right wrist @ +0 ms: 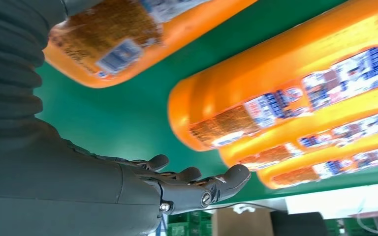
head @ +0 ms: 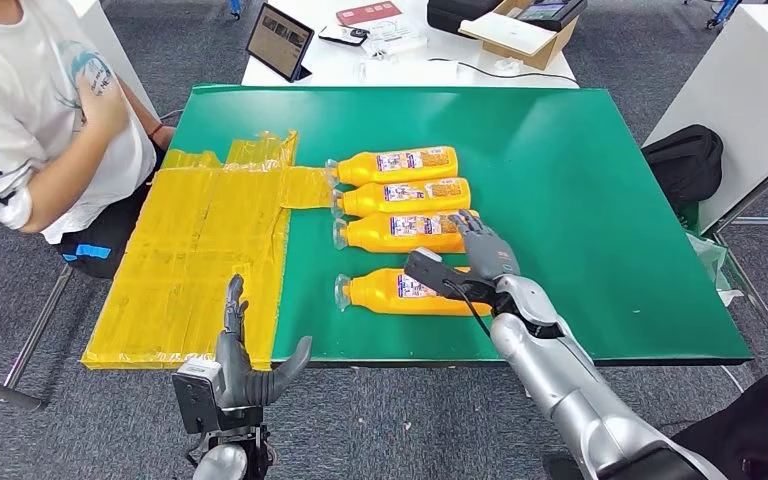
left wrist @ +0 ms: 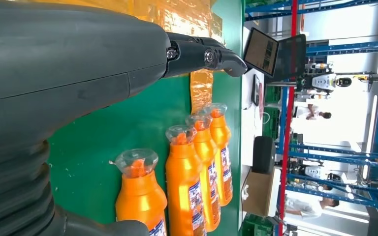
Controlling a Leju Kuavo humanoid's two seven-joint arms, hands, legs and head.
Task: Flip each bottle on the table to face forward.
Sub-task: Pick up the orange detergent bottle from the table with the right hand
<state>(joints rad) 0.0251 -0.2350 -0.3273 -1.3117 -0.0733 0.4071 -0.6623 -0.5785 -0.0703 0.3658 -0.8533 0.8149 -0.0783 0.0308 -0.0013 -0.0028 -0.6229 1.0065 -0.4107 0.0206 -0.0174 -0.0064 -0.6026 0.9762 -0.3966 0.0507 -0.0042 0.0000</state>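
Four orange bottles lay on their sides on the green table (head: 580,200), caps toward the yellow taped sheet (head: 200,250) that covered the table's left part. Three formed a tight row just beside the sheet's narrow tab: the far bottle (head: 395,165), the second bottle (head: 405,197) and the third bottle (head: 400,232), each with its printed label showing. The fourth bottle (head: 400,292) lay apart from them, nearer the table's front edge. All four were glossy plastic with clear domed caps, broad-shouldered and tapering to the neck.

The right hand (head: 485,252) reached over the table on its silver arm, held above the base ends of the third and fourth bottles, fingers (right wrist: 226,179) spread and slightly curled, gripping nothing. The left hand (head: 250,365) was held up above the table's front edge by the sheet, thumb out and fingers straight, likewise empty.

One person (head: 40,120) in a white shirt sat beside the table's left corner, next to the sheet. One tablet (head: 280,42) stood on a white desk beyond the table's far edge.
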